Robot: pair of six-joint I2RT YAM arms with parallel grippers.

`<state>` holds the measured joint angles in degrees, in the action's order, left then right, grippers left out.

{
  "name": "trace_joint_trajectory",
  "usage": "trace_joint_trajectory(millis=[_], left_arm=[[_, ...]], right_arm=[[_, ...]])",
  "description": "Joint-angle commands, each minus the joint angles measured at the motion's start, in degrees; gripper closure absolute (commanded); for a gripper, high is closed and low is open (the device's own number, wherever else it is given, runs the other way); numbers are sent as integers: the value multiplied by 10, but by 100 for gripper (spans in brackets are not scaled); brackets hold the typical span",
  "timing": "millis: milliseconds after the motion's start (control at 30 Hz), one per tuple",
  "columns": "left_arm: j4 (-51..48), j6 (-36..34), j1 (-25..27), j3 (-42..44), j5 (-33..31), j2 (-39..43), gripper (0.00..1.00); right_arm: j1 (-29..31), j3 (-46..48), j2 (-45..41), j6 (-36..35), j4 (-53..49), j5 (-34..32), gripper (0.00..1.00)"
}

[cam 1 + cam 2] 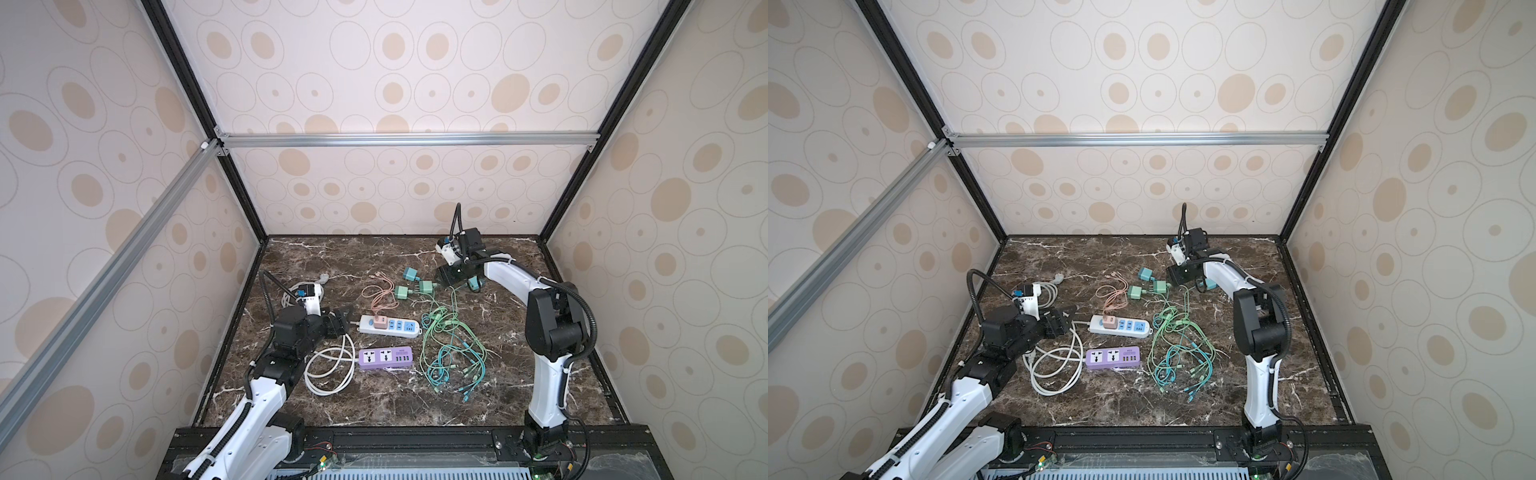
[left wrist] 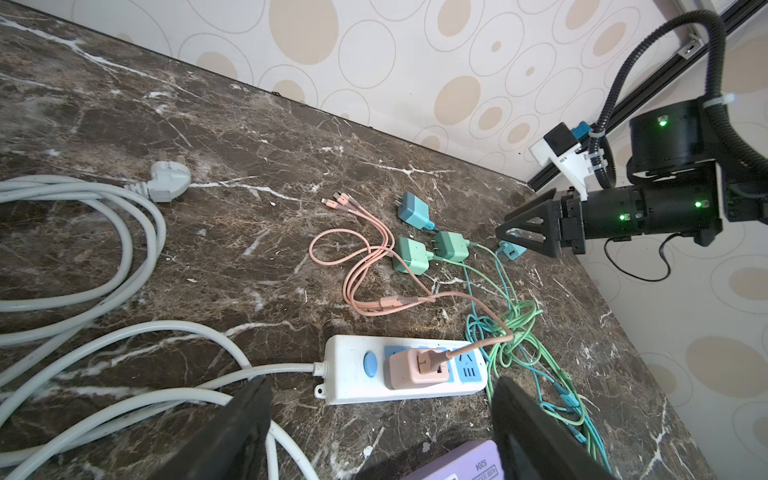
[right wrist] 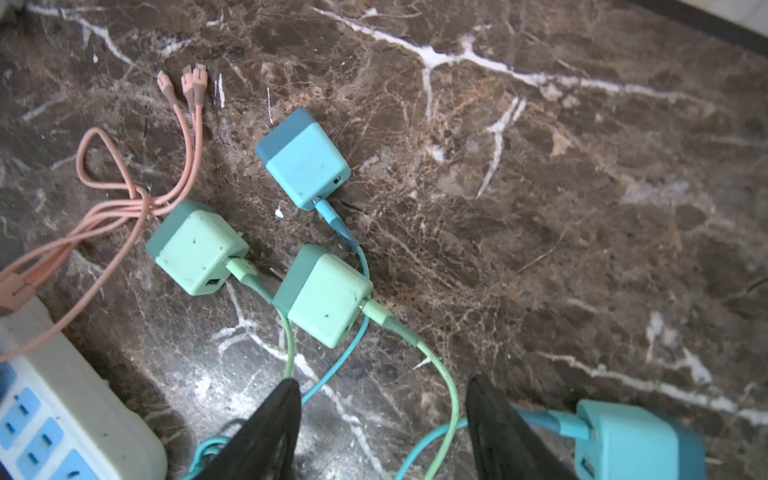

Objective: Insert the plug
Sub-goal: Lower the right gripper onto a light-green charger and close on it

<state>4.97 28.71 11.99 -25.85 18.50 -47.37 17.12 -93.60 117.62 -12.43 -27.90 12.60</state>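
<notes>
Right wrist: teal plug point(image 3: 636, 442) just outside right claw point(image 3: 382, 384) (jaws apart).

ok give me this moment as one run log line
left gripper open, empty, by white power strip | pink charger seated in it | right gripper open, empty, near green charger | purple power strip sockets free

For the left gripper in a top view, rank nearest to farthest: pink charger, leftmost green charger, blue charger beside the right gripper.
1. Pink charger: plugged into the white strip, just right of the left gripper.
2. Leftmost green charger: mid-table, farther back and right.
3. Blue charger: far right, beside the right gripper.
</notes>
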Motion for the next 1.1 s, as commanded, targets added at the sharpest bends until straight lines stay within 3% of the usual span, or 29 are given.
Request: trace_joint_trajectory(millis=[0,300,800,1067], left_arm=[[-10,-5,-1,-14,5,6,17],[-22,-7,-1,-24,2,12,17],[-31,-10,-1,-25,-1,18,17],[-32,-13,-1,-24,-1,17,16]], right_arm=[[13,-18,27,-121,-27,-10,34],[20,-22,50,-272,-20,-6,34],[36,-83,116,-313,-39,-16,38],[45,-98,130,-316,-45,11,40]])
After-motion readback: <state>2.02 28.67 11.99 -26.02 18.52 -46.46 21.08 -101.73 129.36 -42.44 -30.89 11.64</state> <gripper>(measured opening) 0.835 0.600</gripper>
